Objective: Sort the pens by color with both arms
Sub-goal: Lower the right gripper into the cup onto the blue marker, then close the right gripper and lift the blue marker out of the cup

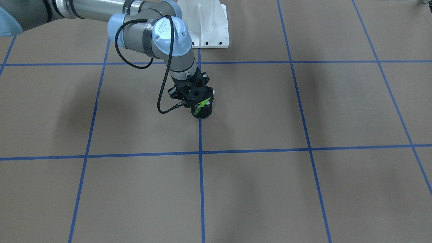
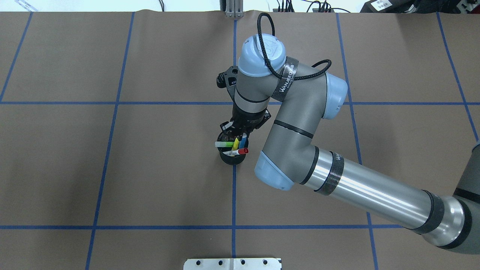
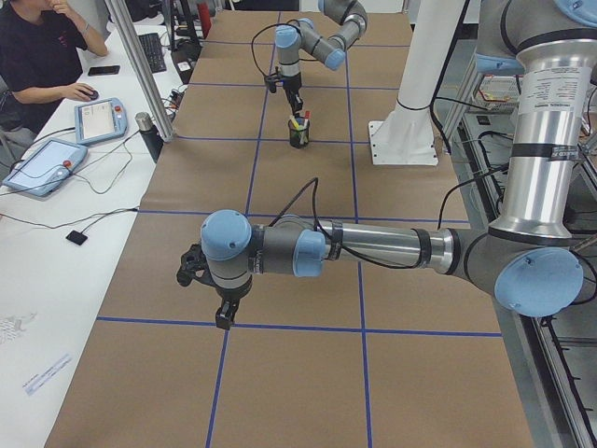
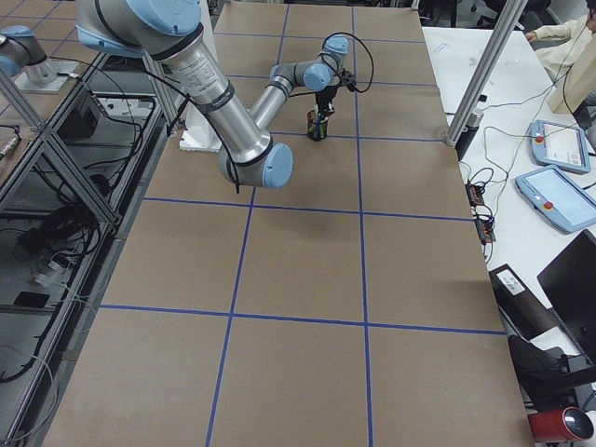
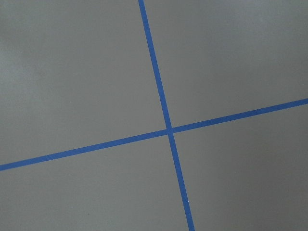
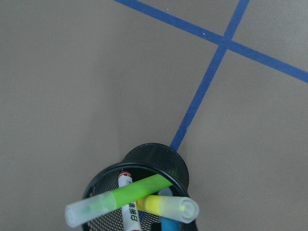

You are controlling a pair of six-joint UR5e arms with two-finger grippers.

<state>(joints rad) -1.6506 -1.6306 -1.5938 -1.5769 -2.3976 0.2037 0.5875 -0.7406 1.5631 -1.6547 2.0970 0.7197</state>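
Four pens stand together in a black mesh cup point(image 2: 232, 159) on the table's centre line: lime green point(image 2: 224, 144), yellow point(image 2: 235, 144), blue point(image 2: 243, 141) and red-capped white point(image 2: 240, 151). The right wrist view looks down on the green point(image 6: 120, 197), yellow point(image 6: 171, 207) and white point(image 6: 129, 204) pens in the cup point(image 6: 159, 159). My right gripper point(image 2: 237, 135) is down at the pens' tops, closed. Its fingertips are hidden, so I cannot tell whether it grips anything. My left gripper point(image 3: 224, 313) hangs low over bare table far from the cup, and I cannot tell its state.
Brown paper with blue tape grid lines point(image 1: 199, 152) covers the table. The white base pedestal point(image 1: 209, 23) stands behind the cup. An operator point(image 3: 47, 47) sits at a side desk with tablets point(image 3: 42, 163) beyond the table edge.
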